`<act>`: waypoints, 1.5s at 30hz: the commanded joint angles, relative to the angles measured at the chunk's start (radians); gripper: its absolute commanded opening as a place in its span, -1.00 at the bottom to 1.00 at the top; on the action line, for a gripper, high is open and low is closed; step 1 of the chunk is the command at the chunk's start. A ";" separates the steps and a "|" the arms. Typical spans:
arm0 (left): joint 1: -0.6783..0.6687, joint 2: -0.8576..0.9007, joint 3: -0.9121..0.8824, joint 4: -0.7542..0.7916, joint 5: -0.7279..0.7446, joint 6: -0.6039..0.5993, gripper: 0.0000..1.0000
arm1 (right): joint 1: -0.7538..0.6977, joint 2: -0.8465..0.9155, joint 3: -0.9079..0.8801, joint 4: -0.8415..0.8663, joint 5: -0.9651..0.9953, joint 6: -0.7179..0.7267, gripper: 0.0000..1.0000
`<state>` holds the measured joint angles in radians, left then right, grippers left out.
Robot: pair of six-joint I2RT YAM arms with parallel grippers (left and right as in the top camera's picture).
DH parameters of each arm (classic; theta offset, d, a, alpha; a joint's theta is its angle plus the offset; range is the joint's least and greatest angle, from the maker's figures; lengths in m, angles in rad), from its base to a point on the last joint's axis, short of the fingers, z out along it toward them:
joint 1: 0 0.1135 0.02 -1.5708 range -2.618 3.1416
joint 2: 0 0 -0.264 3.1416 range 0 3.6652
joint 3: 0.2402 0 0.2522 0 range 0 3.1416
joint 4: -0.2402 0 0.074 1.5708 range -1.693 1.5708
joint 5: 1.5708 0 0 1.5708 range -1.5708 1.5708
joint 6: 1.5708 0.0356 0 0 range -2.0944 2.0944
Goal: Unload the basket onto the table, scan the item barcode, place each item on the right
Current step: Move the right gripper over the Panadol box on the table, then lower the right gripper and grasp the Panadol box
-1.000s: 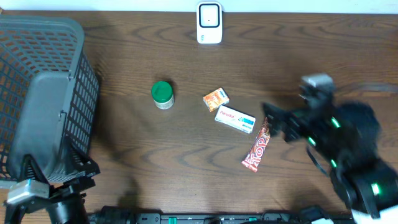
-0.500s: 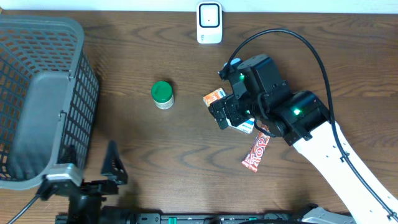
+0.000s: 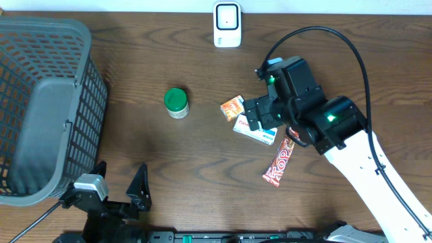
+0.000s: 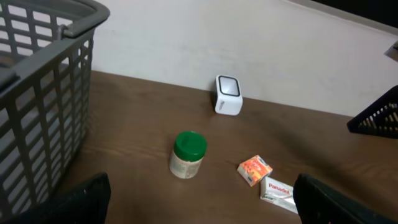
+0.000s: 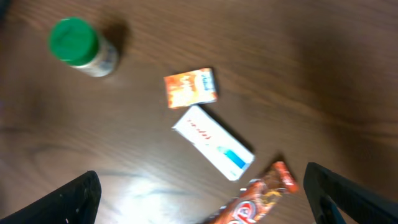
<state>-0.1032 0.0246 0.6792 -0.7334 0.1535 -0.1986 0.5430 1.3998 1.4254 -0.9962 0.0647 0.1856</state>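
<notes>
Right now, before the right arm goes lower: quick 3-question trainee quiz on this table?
1. True or false: the right claw is shut on the white box.
2. Scanner and basket aside, how many items lie on the table?
3. Which lies nearest the green-lidded jar? A) orange packet B) candy bar C) scanner

Key: 1 false, it is open above the box; 2 four; 3 A.
</notes>
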 commanded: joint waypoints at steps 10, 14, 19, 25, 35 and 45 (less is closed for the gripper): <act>-0.005 0.000 -0.002 -0.149 0.015 0.002 0.88 | 0.019 0.111 -0.192 0.153 0.015 -0.382 0.92; -0.005 0.000 -0.002 -0.150 0.015 0.002 0.88 | 0.013 0.246 -0.201 0.193 -0.066 -0.463 0.96; -0.005 0.000 -0.002 -0.150 0.015 0.002 0.88 | -0.001 0.332 -0.200 0.235 -0.062 -0.529 0.92; -0.005 0.000 -0.002 -0.150 0.015 0.002 0.88 | -0.076 0.367 -0.200 0.264 -0.102 -0.542 0.98; -0.005 0.000 -0.002 -0.150 0.015 0.002 0.89 | -0.144 0.386 -0.201 0.259 -0.265 -0.580 0.96; -0.005 0.000 -0.002 -0.150 0.015 0.002 0.88 | -0.196 0.387 -0.201 0.257 -0.379 -0.626 0.88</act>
<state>-0.1032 0.0246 0.6792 -0.8841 0.1555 -0.1986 0.3679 1.7775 1.2266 -0.7395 -0.2508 -0.4110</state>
